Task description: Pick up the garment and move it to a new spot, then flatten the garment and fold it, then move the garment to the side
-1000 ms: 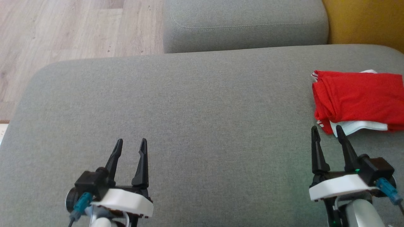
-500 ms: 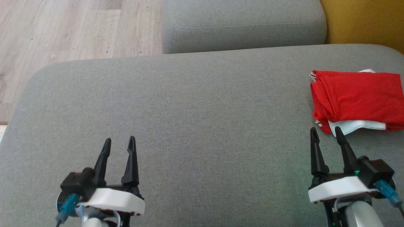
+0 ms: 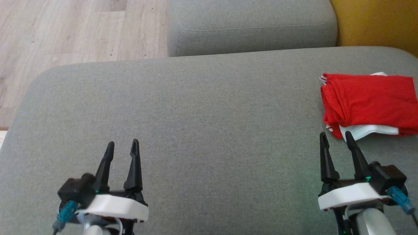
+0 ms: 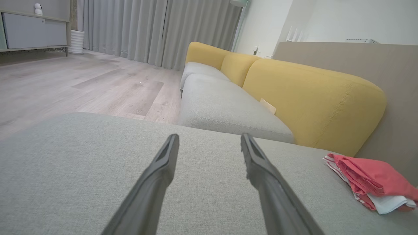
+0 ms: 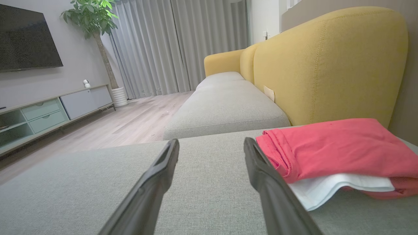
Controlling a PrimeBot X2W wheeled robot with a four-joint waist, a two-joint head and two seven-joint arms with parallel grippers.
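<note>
Head view first. The garment (image 3: 369,98), red with a white layer (image 3: 369,130) peeking out underneath, lies as a compact folded stack at the right edge of the frame, on the big grey seat cushion (image 3: 202,114). The whole middle of that cushion is bare, so by the look of it the fold is made and the stack has been parked off to the side.

The left hand (image 3: 122,142) is at the lower left, fingers spread with nothing between them, well apart from the cloth. The right hand (image 3: 335,133) is at the lower right, also spread and empty. Its tips are just below the stack's near corner, close to it but not gripping it.

Over to the left wrist view. Two dark fingers fan wide over plain grey fabric. The garment (image 4: 372,178) is far off at the lower right of the frame, on the grey cushion, clear of the yellow backrest (image 4: 313,101).

Now the right wrist view. The fingers are parted again and there is no cloth in the gap. The garment (image 5: 333,150) fills the right side just beside the right-hand finger, and you can see red folds stacked on white. My read is that both hands are open and low because the work is finished or nearly so.
</note>
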